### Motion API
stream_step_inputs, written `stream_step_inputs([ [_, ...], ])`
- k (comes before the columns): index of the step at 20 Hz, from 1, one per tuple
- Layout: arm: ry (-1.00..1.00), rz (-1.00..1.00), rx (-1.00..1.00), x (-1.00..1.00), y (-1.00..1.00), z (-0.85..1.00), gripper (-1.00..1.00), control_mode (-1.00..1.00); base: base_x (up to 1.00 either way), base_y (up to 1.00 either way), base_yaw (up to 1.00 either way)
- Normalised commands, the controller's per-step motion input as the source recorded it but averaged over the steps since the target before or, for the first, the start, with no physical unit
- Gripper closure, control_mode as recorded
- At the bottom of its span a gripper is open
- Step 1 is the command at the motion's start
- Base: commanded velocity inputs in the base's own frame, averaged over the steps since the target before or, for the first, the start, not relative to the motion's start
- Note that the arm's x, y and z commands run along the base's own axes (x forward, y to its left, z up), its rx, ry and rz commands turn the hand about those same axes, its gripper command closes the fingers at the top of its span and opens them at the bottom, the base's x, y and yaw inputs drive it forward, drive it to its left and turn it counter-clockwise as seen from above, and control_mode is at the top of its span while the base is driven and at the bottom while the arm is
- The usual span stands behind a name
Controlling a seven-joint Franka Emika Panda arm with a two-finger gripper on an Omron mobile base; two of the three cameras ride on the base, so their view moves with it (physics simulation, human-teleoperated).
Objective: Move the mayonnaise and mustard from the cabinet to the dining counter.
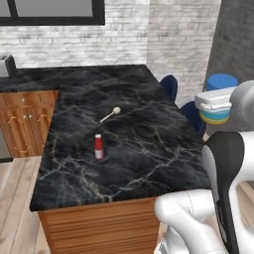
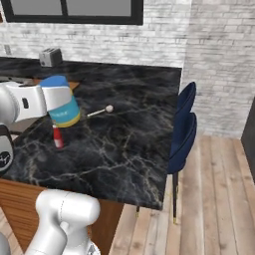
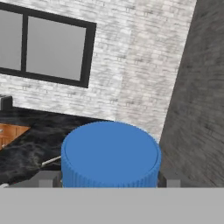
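Left base view. We list the gripper (image 1: 217,105) at the right edge, closed on the mayo jar (image 1: 219,99): blue lid up, pale middle and yellow lower band showing under the white hand. The jar is held in the air over the bench; at the bench's right side are two dark blue chairs (image 1: 191,115). Down and left of the gripper lies the bench (image 1: 149,163), black veined marble on a slatted wood base. On it, well left of the gripper, stand a red bottle (image 1: 98,147) and, farther back, a pale spoon (image 1: 110,114). A toaster (image 1: 6,65) sits at the far left, on the rear counter.

Right base view. We list the gripper (image 2: 56,106) at the left, jaws spread wide round the jar (image 2: 61,101), which hangs over the bench (image 2: 129,149). The red bottle (image 2: 58,137) stands just below the jar; the spoon (image 2: 99,110) lies to its right. The chairs (image 2: 183,130) stand at the bench's right edge. The toaster (image 2: 50,57) sits behind.

Hand view. We list the jar's ribbed blue lid (image 3: 110,154) between the two fingertips (image 3: 47,178), one at each side. Behind are a brick wall and a black-framed window (image 3: 43,46).
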Motion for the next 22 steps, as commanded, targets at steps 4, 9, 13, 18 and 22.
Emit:
stream_step_inputs([
  [4, 0.00, 0.00, 0.00, 0.00, 0.00, 0.00, 1.00, 1.00, 0.50, -0.13, 0.05],
  [9, 0.00, 0.00, 0.00, 0.00, 0.00, 0.00, 1.00, 1.00, 0.48, -0.09, 0.06],
  [13, 0.00, 0.00, 0.00, 0.00, 0.00, 0.00, 1.00, 1.00, 0.38, -0.22, 0.11],
  [18, 0.13, 0.24, 0.00, 0.67, -0.24, -0.12, 1.00, -1.00, 0.00, 0.00, 0.00],
  [22, 0.18, 0.33, 0.00, 0.92, -0.08, -0.29, 1.00, -1.00, 0.00, 0.00, 0.00],
])
